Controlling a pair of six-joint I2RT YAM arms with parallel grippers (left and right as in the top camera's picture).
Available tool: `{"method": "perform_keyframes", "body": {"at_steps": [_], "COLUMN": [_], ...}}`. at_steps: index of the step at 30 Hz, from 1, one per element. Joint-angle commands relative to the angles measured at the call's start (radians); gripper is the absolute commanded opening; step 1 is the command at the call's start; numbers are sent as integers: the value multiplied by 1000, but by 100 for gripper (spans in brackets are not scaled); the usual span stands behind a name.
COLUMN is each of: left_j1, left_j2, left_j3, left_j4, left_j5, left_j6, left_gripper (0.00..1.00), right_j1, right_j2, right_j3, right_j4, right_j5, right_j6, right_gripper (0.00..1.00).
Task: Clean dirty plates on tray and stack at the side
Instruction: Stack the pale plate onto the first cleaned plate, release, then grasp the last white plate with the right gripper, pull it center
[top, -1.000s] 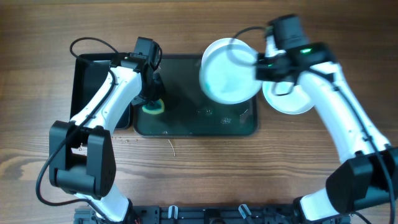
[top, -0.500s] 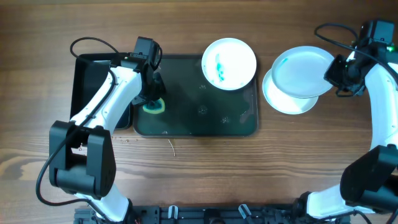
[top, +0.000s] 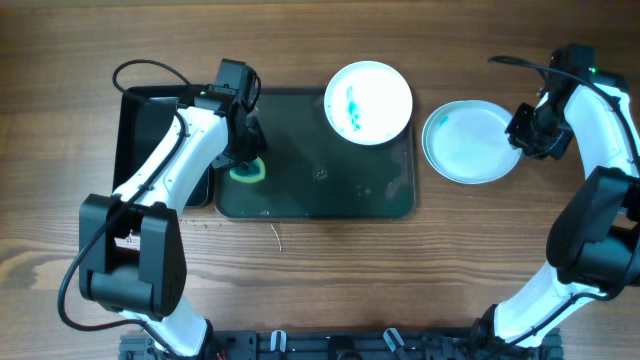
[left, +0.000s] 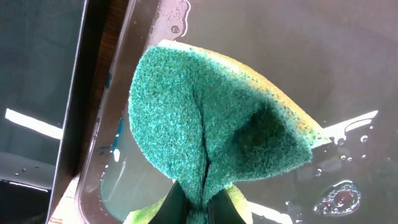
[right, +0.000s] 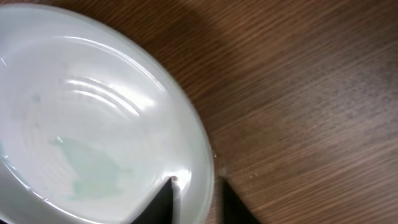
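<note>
Brown wood-grain table (top: 300, 260); large shallow dark green-black rectangular tray (top: 300, 200) at centre, wet; round white plate (top: 368, 102) with teal-green smear, unwiped, over the tray's far right corner; round pale blue plate (top: 470, 142) on the table just right of the tray; green-and-yellow sponge (left: 211, 130) folded at the tray's left end. Left gripper (left: 199, 208) pinched tight on the sponge. Right gripper (right: 196, 199) astride the blue plate's outer rim, jaws slightly apart, grip or release not discernible. Step judged: stacking the blue plate. Next: clear that rim, fetch the smeared plate for wiping
</note>
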Motion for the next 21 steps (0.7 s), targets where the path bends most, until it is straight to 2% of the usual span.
{"method": "perform_keyframes", "body": {"at_steps": [1,5,8,13,15,21], "left_j1": [3,3,3,3,3,3], "left_j2": [-26,-26,-26,-26,-26,-26], "left_j3": [21,21,21,21,21,21], "left_j4": [5,5,5,5,5,5], "left_j5": [12,12,12,12,12,12], "left_j6": [-2,-2,-2,-2,-2,-2], "left_gripper": [4,4,4,4,4,4], "right_j1": [4,7,35,135,195,368], "right_j2": [4,2,2,5,16,94], "right_j3": [27,106,186,221,219,214], "right_j4": [-17,-72,-87,22,67,60], "right_j5": [-63,-145,-299,-510,-494,-209], "right_j6": [-42,-67,-134,-132,-80,106], "right_gripper": [39,41,44,44,45,47]}}
